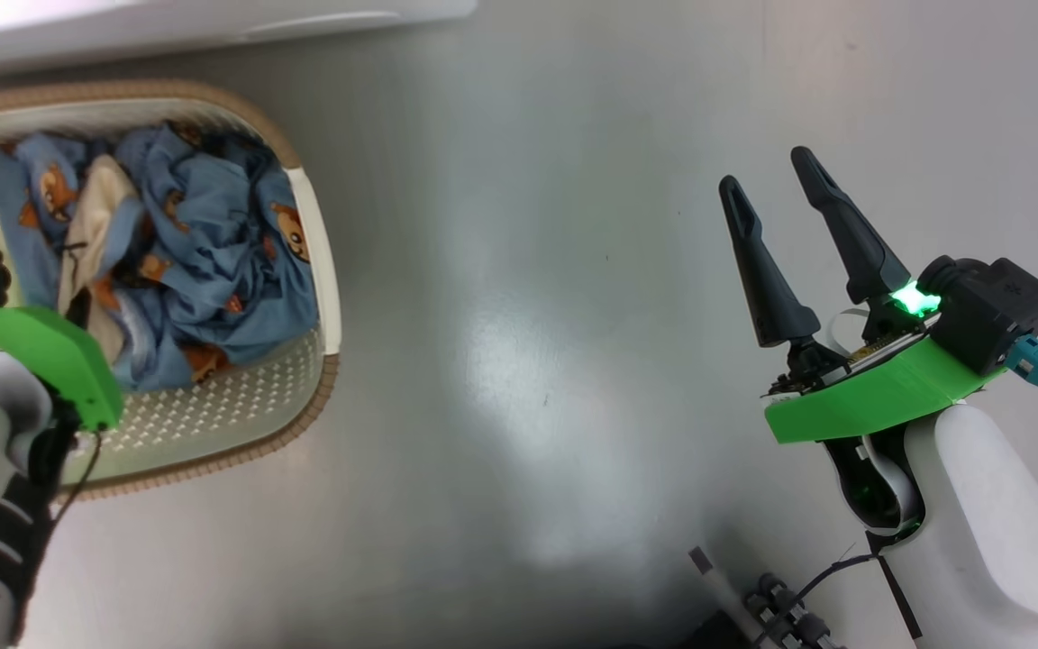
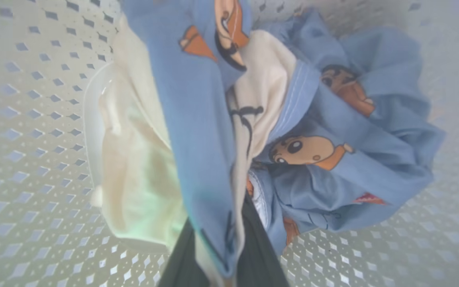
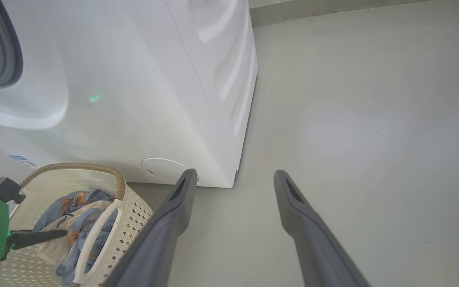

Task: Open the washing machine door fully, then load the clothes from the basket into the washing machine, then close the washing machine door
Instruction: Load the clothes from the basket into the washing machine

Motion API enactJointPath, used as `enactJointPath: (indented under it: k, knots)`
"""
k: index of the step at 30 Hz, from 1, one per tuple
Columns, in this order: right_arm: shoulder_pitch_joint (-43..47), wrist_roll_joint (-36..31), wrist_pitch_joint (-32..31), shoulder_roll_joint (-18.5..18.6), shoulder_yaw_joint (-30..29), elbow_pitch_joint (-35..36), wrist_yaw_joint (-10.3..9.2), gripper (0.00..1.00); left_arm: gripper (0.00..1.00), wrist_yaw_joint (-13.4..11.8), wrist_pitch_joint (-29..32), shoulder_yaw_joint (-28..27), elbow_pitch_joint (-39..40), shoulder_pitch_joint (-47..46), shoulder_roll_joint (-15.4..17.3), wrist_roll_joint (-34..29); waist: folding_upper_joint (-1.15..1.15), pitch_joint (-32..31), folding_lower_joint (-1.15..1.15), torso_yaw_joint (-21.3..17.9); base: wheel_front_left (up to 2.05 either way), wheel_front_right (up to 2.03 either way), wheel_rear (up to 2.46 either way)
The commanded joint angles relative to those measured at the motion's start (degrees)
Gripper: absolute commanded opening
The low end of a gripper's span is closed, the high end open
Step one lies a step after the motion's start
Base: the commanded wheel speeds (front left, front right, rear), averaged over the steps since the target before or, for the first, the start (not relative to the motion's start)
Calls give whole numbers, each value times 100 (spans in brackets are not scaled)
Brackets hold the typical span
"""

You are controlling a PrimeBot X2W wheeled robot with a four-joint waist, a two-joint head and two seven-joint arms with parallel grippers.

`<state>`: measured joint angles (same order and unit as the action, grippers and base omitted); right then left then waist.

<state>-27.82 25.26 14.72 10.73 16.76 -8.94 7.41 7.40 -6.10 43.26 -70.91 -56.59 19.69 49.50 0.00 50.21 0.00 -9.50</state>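
The cream basket with a brown rim sits on the floor at the left, holding the clothes: blue bear-print pieces and a cream one. My left arm's green wrist mount hangs over the basket and hides the fingers. In the left wrist view my left gripper is shut on a fold of blue bear-print cloth, beside the cream cloth. My right gripper stands open over bare floor. The white washing machine is right behind the basket, with its grey seal at the upper left. The washing machine door is out of view.
Grey floor spreads to the right of the washer and the basket. Dark cables and connectors lie at the bottom of the head view by my base. A round service cover sits low on the washer's front.
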Motion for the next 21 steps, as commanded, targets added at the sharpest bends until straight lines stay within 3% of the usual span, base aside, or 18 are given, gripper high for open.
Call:
enactJointPath:
  k: [1,14,21]
  knots:
    - [182,-13,28,-42,60,84,8,100,0,9,-207,-116,-32,123,151,121,0,-174,0,98,0,0,0]
    - [371,55,28,-24,11,-93,8,100,0,9,-880,-278,235,597,-81,417,0,-1051,0,334,0,0,0]
    - [632,113,28,24,-61,-205,8,100,0,9,-888,-1009,968,1047,17,-35,0,-1641,0,475,0,0,0]
